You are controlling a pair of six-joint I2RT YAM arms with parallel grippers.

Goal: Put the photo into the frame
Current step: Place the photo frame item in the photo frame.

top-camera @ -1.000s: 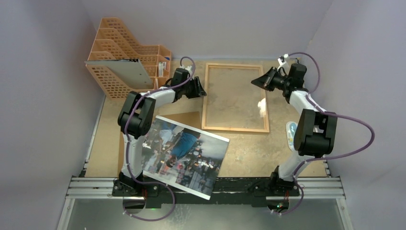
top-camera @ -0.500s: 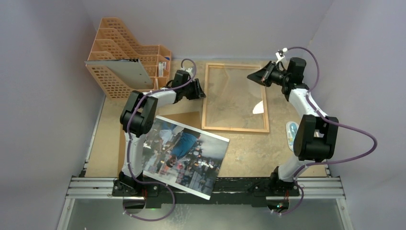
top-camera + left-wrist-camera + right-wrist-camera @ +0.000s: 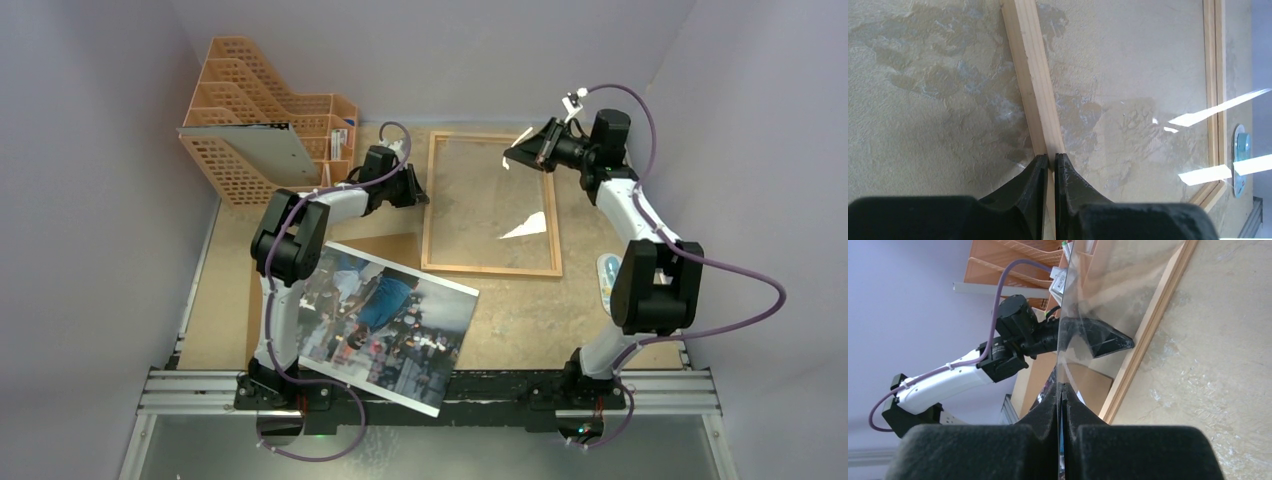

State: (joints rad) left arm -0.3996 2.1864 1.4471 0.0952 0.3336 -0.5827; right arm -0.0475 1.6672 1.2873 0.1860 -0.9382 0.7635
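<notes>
Firmly closed, the right hand (image 3: 1062, 390) pinches the clear pane (image 3: 1083, 300) by its far-right edge and holds it tilted above the frame (image 3: 1025, 60). The left hand (image 3: 1048, 167) is clamped on the frame's left rail, low on the worktop (image 3: 510, 310). The photo (image 3: 385, 325) lies well apart at the near left, partly under the left arm (image 3: 290, 240). Done well, the pane should rise slowly and evenly, with the rail pinned flat.

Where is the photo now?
In the top view, the photo lies at the table's near edge, by the left arm's base, nearer than the frame.
</notes>
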